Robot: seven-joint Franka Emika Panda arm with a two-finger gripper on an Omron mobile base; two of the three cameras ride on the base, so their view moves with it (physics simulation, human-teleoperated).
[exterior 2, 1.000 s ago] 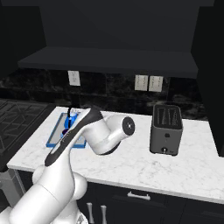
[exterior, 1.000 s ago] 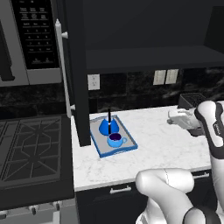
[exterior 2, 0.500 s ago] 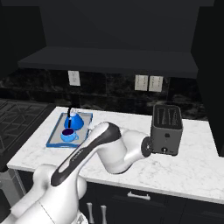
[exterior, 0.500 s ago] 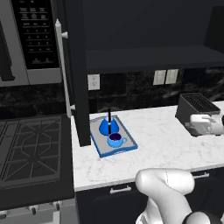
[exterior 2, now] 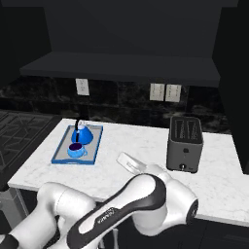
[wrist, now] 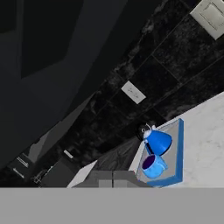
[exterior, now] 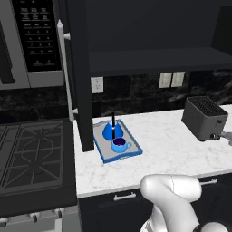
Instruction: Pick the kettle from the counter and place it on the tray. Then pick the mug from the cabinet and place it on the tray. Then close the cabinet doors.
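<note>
- Kettle (exterior: 112,131) and mug (exterior: 119,145) both sit on the tray (exterior: 132,154): the kettle at the back end, near the wall, the mug just in front of it, with its small handle toward the toaster side.
- The fingers are closed and grip nothing. Their tips are not clear in any view; in the hand view they lie at the bottom edge, with the kettle (wrist: 158,141), the mug (wrist: 152,166) and the tray (wrist: 179,151) well beyond them.
- In the right base view the white arm bends low in front of the surface (exterior 2: 146,146), and its wrist end lies over the marble between the tray (exterior 2: 61,154) and the toaster (exterior 2: 185,143), touching neither.
- In that view the kettle (exterior 2: 82,134) stands upright with its black handle up, and the mug (exterior 2: 76,150) shows its dark purple inside.
- The tray lies on the left part of the surface (exterior: 172,149), close to the stove (exterior: 31,158); the toaster (exterior: 205,118) stands at the right end, well apart from it.
- Above, the cabinet (exterior: 154,59) is open, its dark shelf in view.
- 1 of the cabinet doors (exterior: 78,72) stands edge-on, swung out, its lower end just beside the tray's left rim, with its silver bar handle (exterior: 63,72) facing the microwave (exterior: 31,41).
- 3 wall outlets show on the black backsplash under the shelf.
</note>
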